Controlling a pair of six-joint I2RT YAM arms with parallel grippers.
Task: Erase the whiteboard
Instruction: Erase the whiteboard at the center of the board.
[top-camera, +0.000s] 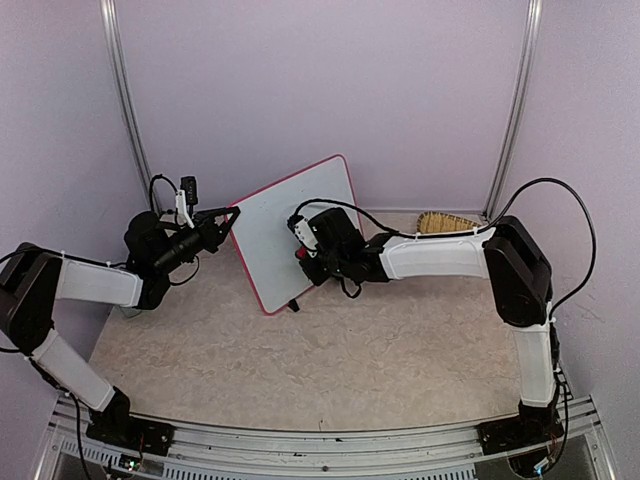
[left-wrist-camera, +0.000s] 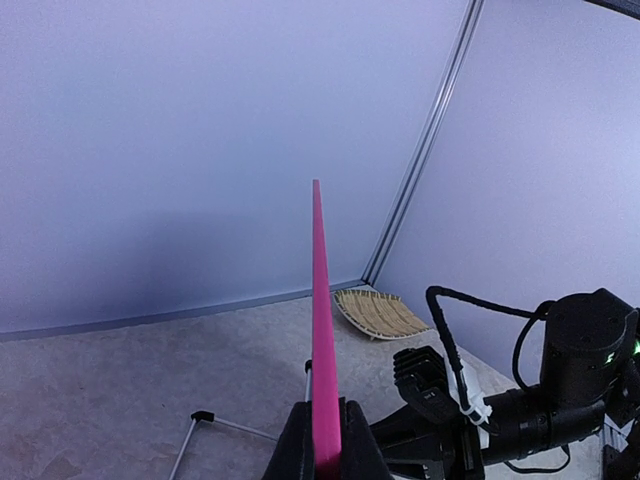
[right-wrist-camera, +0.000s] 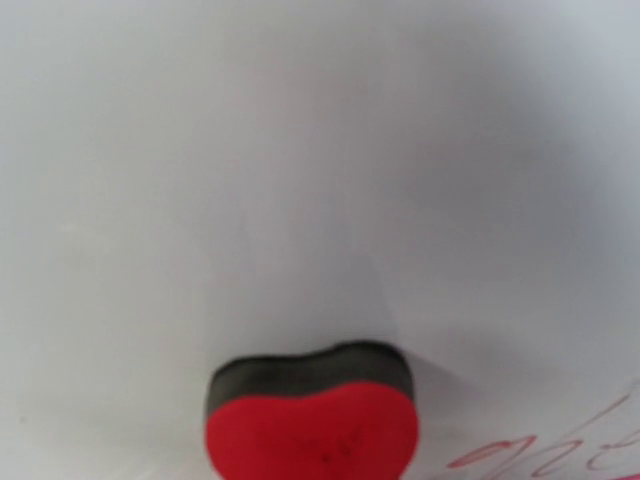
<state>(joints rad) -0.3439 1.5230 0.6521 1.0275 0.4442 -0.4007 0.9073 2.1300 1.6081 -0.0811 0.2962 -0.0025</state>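
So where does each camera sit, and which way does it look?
Top external: high behind both arms, looking down at the table; left gripper pinching the whiteboard.
Left wrist: looks along its own fingers, whiteboard edge-on; right arm beyond.
Right wrist: pressed near the whiteboard's face, eraser in front; no fingers visible.
Shared: top and left wrist both show the woven tray.

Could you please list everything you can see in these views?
whiteboard: one, white with pink-red frame, propped up mid-table
marker writing: one scrawl, red, on the whiteboard beside the eraser
eraser: one, red with black pad, against the whiteboard face
woven tray: one, straw-coloured, back right of the table
table: one, mottled beige, under everything
left gripper: one, black, shut on the whiteboard's left edge
right gripper: one, black, shut on the eraser
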